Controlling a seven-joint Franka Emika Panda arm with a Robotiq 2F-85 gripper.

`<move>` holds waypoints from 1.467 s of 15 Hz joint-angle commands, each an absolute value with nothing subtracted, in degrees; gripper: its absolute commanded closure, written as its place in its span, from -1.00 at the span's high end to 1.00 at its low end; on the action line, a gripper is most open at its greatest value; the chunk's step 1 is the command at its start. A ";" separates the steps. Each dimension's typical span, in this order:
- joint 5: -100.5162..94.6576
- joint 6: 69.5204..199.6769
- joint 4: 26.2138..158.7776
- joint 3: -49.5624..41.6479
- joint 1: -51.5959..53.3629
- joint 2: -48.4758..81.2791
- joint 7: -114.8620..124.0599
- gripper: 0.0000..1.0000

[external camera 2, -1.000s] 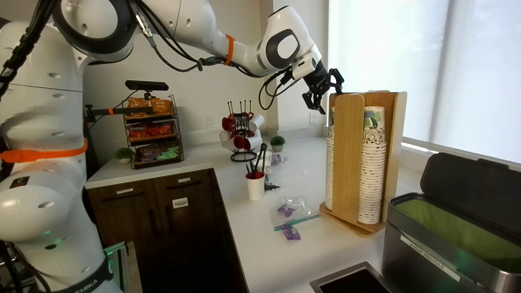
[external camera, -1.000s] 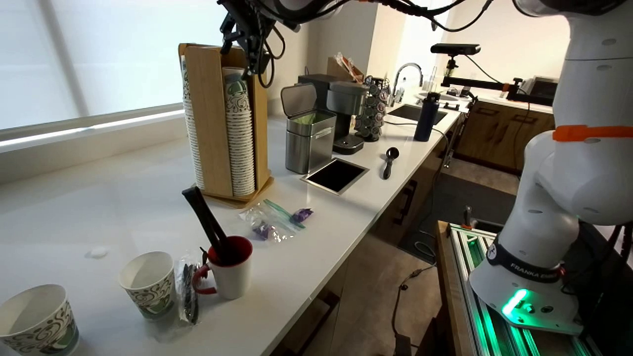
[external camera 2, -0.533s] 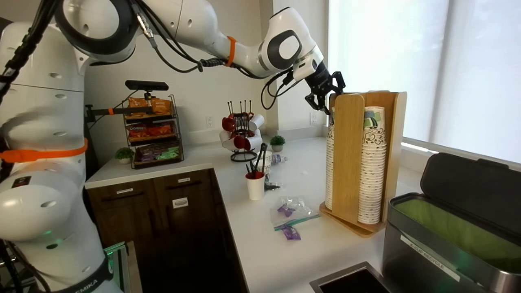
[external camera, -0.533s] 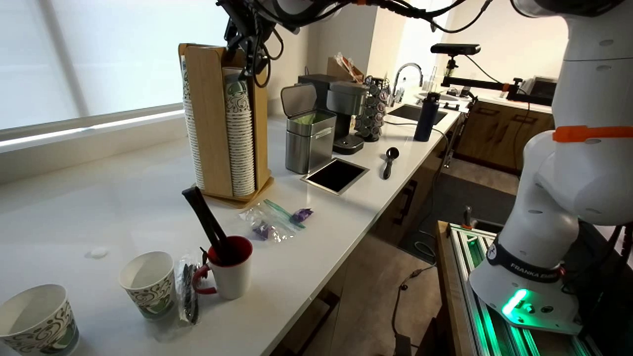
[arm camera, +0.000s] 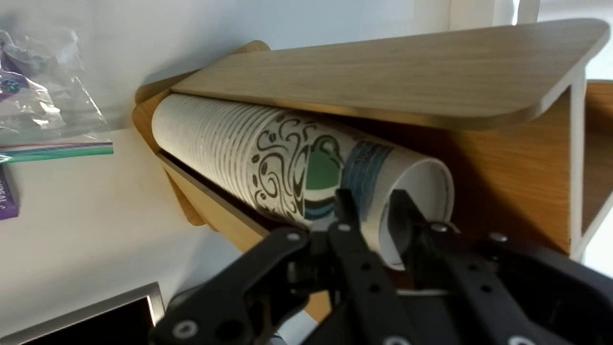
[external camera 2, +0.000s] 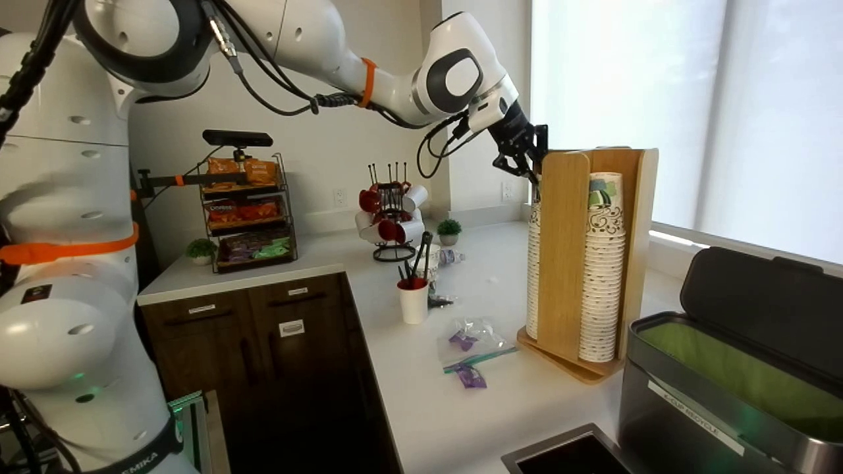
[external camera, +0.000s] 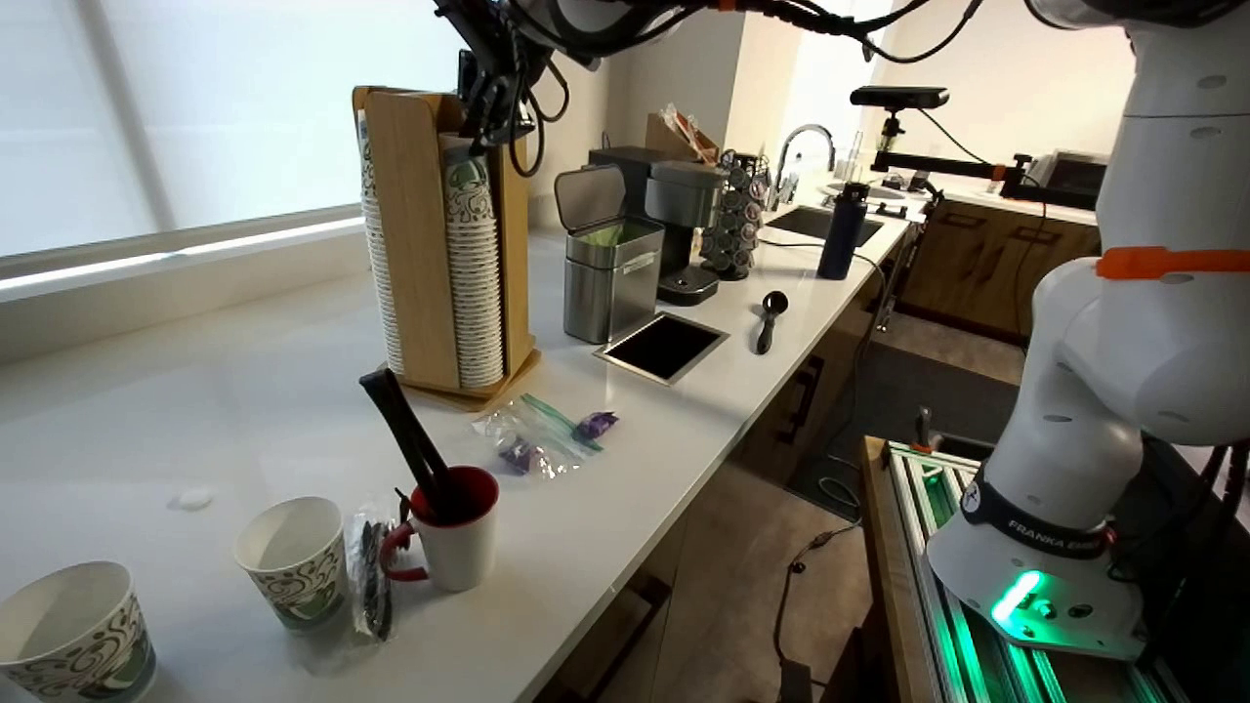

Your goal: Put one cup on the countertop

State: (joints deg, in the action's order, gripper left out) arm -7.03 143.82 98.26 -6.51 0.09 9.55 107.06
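Note:
Upside-down paper cups stand in a tall stack (external camera: 474,264) inside the wooden holder (external camera: 415,244). In the wrist view the topmost cup (arm camera: 297,167) shows a swirl print with a green cup picture. My gripper (arm camera: 372,196) is at its base end, fingers drawn in but apart. One finger (arm camera: 346,206) crosses the cup's side; the other (arm camera: 401,211) is over its recessed bottom. Whether either touches is unclear. In an exterior view the gripper (external camera 2: 537,161) reaches into the holder's top. The off-white countertop (external camera: 586,527) bears the holder and two upright cups, one (external camera: 298,566) nearer the mug.
A white mug (external camera: 464,547) with red inside holds black utensils. Beside the holder lies a plastic bag (external camera: 537,439) with purple packets. A metal bin (external camera: 610,283) with raised lid and a square opening (external camera: 664,347) are close by. Side panels of the holder flank the gripper.
The gripper's fingers have drawn together from wide apart. The hand has shifted slightly down into the holder's top beside the cup stack.

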 commanded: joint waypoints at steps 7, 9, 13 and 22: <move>-8.80 146.08 106.24 -5.78 -0.14 1.61 108.88 -0.97; -8.58 146.33 105.82 -5.56 -0.34 1.21 108.75 -0.97; -6.02 144.70 101.37 -4.95 -0.79 1.32 104.11 -0.98; -3.64 142.03 97.52 -4.43 -1.45 -2.05 100.26 -0.97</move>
State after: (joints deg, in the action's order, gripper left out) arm -6.02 143.16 97.18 -5.33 -0.58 0.03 102.01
